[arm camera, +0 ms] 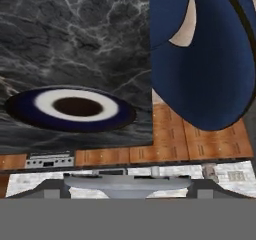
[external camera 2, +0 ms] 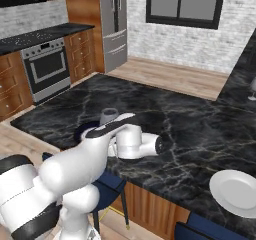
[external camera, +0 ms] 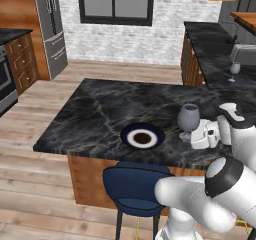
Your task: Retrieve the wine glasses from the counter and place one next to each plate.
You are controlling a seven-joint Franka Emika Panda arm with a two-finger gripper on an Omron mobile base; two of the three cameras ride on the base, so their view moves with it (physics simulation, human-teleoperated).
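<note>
Claw (external camera: 192,134) open around glass (external camera: 188,118) beside blue plate (external camera: 142,137) near counter (external camera: 90,119) front edge; a careless withdrawal could topple it.

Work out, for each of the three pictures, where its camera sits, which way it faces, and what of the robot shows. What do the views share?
Left base view: behind the arm on its left, looking forward and down at the counter; arm at lower right.
Right base view: behind on the right; arm at lower left, white plate at right.
Hand view: on the hand, rolled, facing the blue plate and a blue stool.
Shared: blue plate, wine glass, hand.
</note>
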